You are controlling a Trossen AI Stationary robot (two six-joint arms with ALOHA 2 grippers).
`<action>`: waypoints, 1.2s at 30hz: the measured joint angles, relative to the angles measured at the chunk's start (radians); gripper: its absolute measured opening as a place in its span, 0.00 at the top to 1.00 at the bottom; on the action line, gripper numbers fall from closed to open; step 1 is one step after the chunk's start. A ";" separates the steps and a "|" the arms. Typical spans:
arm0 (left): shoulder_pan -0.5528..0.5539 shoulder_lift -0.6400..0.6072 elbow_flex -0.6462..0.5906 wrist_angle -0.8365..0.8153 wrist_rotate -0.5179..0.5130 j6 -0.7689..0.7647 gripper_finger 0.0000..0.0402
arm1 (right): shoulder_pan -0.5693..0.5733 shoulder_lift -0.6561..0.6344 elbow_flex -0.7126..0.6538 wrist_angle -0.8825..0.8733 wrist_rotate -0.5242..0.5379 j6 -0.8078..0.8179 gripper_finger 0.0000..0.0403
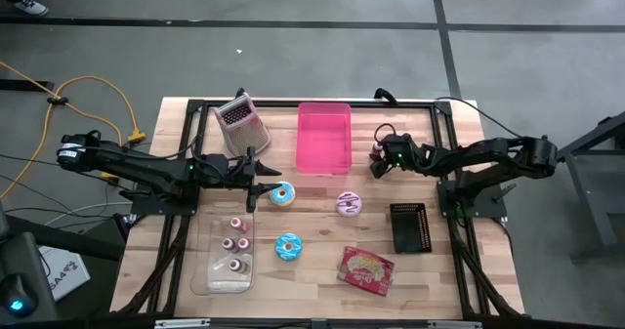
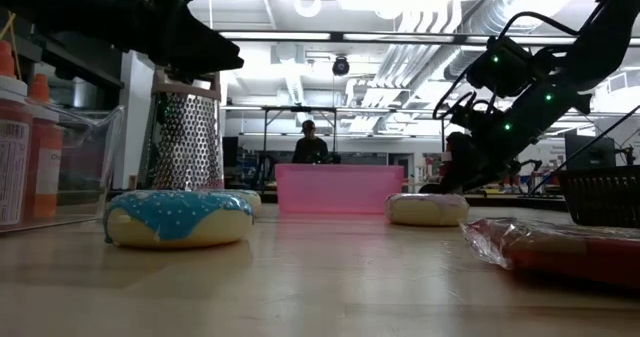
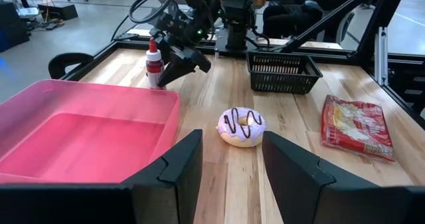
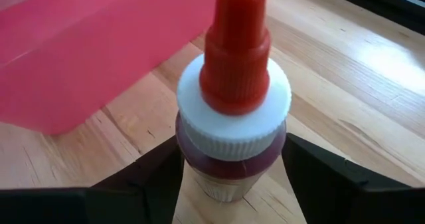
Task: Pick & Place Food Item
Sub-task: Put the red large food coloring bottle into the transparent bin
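Beside the pink bin (image 4: 80,51), straddled the small sauce bottle (image 4: 232,127) with right gripper (image 4: 232,174) part open, nothing clamped.
Looked light, rigid, tippy; best pinched at the body under the cap.

bin (image 1: 323,137): plain pink
bottle (image 4: 232,111): red nozzle, white ribbed cap, dark red contents
doughnut beside bin (image 1: 349,204): pale pink icing, dark squiggles
two other doughnuts (image 1: 288,247): blue icing, white sprinkles
basket (image 1: 411,227): black mesh
packet (image 1: 366,270): red, yellowish print
counter (image 1: 449,270): light wood planks
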 joint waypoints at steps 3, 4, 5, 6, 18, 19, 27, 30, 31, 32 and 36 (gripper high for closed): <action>0.000 0.000 0.000 0.000 0.000 0.000 0.62 | 0.000 0.000 0.000 0.000 0.004 0.000 0.41; 0.000 0.000 0.000 0.000 0.000 0.000 0.62 | 0.000 0.000 0.000 0.000 0.008 0.000 0.41; 0.000 0.000 0.000 0.000 0.000 0.000 0.62 | 0.000 0.000 0.000 0.000 0.010 0.000 0.42; 0.000 0.000 0.000 0.000 0.000 0.000 0.62 | 0.000 0.000 0.000 0.000 0.011 0.000 0.43; 0.000 0.000 0.000 0.000 0.005 0.000 0.62 | 0.000 0.000 0.000 0.000 0.010 0.000 0.58; 0.000 0.000 0.000 0.000 0.004 0.000 0.62 | 0.000 0.000 0.000 0.000 0.010 0.000 0.58; 0.000 0.000 0.000 0.000 0.003 0.000 0.62 | 0.000 -0.001 0.000 -0.001 0.010 0.000 0.62; 0.000 0.000 0.000 0.000 0.003 0.000 0.62 | 0.000 -0.001 0.000 -0.001 0.010 0.000 0.62; 0.000 0.000 0.000 0.000 0.003 0.000 0.62 | 0.000 -0.001 0.000 -0.001 0.010 0.000 0.62; 0.000 0.000 0.000 0.000 0.003 0.000 0.62 | 0.000 -0.001 0.000 -0.001 0.010 0.000 0.62; 0.000 0.000 0.000 0.000 -0.001 0.000 0.62 | 0.000 -0.001 0.000 0.001 0.010 -0.002 0.63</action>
